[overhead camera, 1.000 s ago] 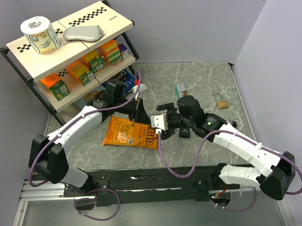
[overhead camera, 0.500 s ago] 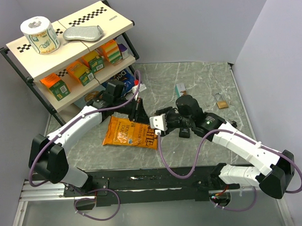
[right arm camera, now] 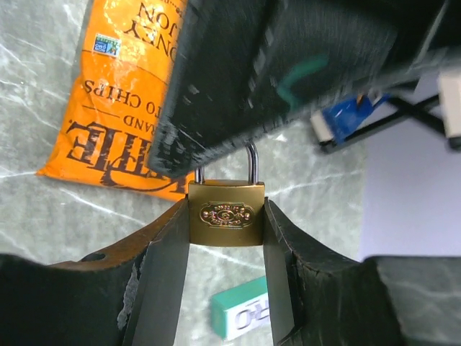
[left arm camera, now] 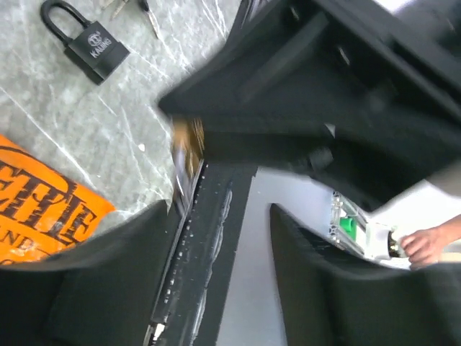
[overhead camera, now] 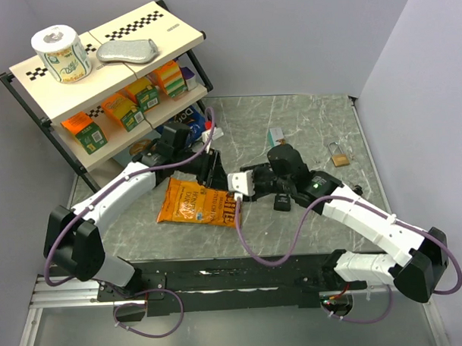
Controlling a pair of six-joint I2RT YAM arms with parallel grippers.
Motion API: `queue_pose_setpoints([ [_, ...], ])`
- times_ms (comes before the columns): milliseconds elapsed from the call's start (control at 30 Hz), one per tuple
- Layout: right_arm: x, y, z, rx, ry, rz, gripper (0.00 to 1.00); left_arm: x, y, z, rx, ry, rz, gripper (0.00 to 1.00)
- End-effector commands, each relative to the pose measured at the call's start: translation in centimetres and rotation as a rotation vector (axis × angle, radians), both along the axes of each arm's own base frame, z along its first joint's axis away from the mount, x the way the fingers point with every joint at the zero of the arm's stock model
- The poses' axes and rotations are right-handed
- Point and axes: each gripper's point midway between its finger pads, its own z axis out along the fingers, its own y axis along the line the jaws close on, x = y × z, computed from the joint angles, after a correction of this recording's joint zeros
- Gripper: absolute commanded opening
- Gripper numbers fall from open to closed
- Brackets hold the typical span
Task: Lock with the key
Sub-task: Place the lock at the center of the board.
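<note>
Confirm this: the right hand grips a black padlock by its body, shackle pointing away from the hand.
Wrong on colour only. The right wrist view shows the right hand gripping a brass padlock by its body, shackle pointing away from the hand.

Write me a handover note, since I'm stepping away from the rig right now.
Left hand: open, empty.
Right hand: shut on the brass padlock, gripping its body.
Black padlock and keys lie together on the table; a second brass padlock sits far right.
Done: padlock gripped. Left: pick a key, insert, turn; neither hand holds one.
</note>
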Motion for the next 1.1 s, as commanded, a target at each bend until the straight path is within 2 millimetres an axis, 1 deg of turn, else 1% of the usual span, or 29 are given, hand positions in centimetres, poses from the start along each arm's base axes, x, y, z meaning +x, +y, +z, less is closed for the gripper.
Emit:
queue_pose_setpoints([
  [0,3.2,-2.8,1.3,0.077,0.12,-0.236,0.0,2.0,1.6,2.1,-0.049,-0.116,0.058,0.68],
  [33,4.8,-5.0,1.1,0.099,0.167,-0.337,0.0,2.9,2.4,2.9,-0.06,-0.154,0.098,0.72],
  [67,5.5,-6.1,1.1,0.123,0.22,-0.393,0.0,4.8,3.7,3.5,-0.077,-0.191,0.167,0.81],
  [100,5.9,-7.2,0.0,0.152,0.317,-0.487,0.0,5.9,4.6,4.2,-0.09,-0.224,0.214,0.87],
  [133,6.5,-8.4,-0.6,0.17,0.365,-0.552,0.0,6.8,5.6,5.1,-0.098,-0.269,0.272,0.93],
  [167,7.7,-11.0,-2.0,0.202,0.445,-0.689,0.0,8.4,7.0,6.0,-0.111,-0.301,0.343,0.96],
  [200,8.2,-12.4,-3.1,0.208,0.492,-0.764,0.0,9.1,7.8,6.5,-0.114,-0.318,0.382,0.96],
  [233,9.2,-15.0,-4.0,0.226,0.528,-0.872,0.0,10.3,9.1,7.1,-0.111,-0.335,0.442,0.96],
  [267,9.7,-16.3,-5.7,0.239,0.601,-0.974,0.0,11.1,9.7,7.2,-0.105,-0.345,0.475,0.96],
  [300,10.1,-17.7,-6.7,0.249,0.64,-1.05,0.0,11.8,10.2,7.2,-0.093,-0.341,0.511,0.96],
  [333,10.8,-19.8,-7.2,0.294,0.685,-1.156,0.0,13.2,11.2,7.6,-0.073,-0.354,0.582,0.96],
  [367,11.4,-20.9,-8.5,0.293,0.726,-1.215,0.0,13.6,11.6,7.6,-0.064,-0.352,0.596,0.96],
  [400,11.9,-21.7,-9.0,0.306,0.743,-1.255,0.0,13.9,11.9,7.8,-0.066,-0.366,0.605,0.96],
  [433,12.6,-22.4,-9.0,0.333,0.75,-1.301,0.0,14.3,12.4,7.8,-0.068,-0.361,0.629,0.96],
  [467,13.2,-23.6,-10.0,0.333,0.763,-1.351,0.0,14.5,12.6,7.9,-0.072,-0.364,0.644,0.96],
  [500,13.9,-23.7,-10.2,0.341,0.757,-1.359,0.0,14.8,12.8,8.1,-0.084,-0.368,0.663,0.96],
  [533,14.5,-23.9,-10.2,0.345,0.747,-1.376,0.0,15.0,13.0,7.8,-0.079,-0.367,0.676,0.96],
  [567,15.0,-25.0,-11.2,0.34,0.757,-1.409,0.0,15.2,13.1,7.7,-0.075,-0.368,0.682,0.96],
  [633,16.1,-25.2,-11.4,0.347,0.747,-1.421,0.0,15.4,13.2,7.5,-0.063,-0.356,0.692,0.96],
  [667,16.4,-25.2,-12.6,0.331,0.779,-1.428,0.0,15.6,13.2,7.4,-0.056,-0.351,0.698,0.96],
  [733,17.2,-25.1,-13.6,0.322,0.817,-1.446,0.0,16.0,13.3,6.9,-0.037,-0.328,0.705,0.96],
  [767,17.5,-25.2,-13.9,0.319,0.824,-1.457,0.0,16.4,13.4,6.6,-0.026,-0.315,0.715,0.96],
  [800,18.1,-25.4,-13.9,0.321,0.82,-1.466,0.0,16.6,13.4,6.6,-0.022,-0.311,0.719,0.96],
  [833,18.1,-25.4,-14.8,0.312,0.843,-1.484,0.0,16.7,13.6,6.4,-0.014,-0.303,0.726,0.96],
  [900,18.6,-25.5,-15.2,0.313,0.849,-1.505,0.0,17.0,13.6,6.2,-0.003,-0.302,0.733,0.96],
  [933,18.6,-25.6,-16.1,0.298,0.87,-1.518,0.01,17.1,13.7,6.1,0.004,-0.302,0.736,0.96],
  [1000,18.9,-25.6,-16.5,0.294,0.882,-1.53,0.05,17.2,13.8,6.0,0.013,-0.311,0.738,0.96],
  [1033,18.9,-25.7,-17.2,0.281,0.895,-1.545,0.06,17.3,13.8,6.0,0.014,-0.313,0.739,0.96],
  [1067,18.9,-25.7,-17.5,0.28,0.902,-1.552,0.08,17.3,13.8,5.9,0.016,-0.312,0.739,0.96],
])
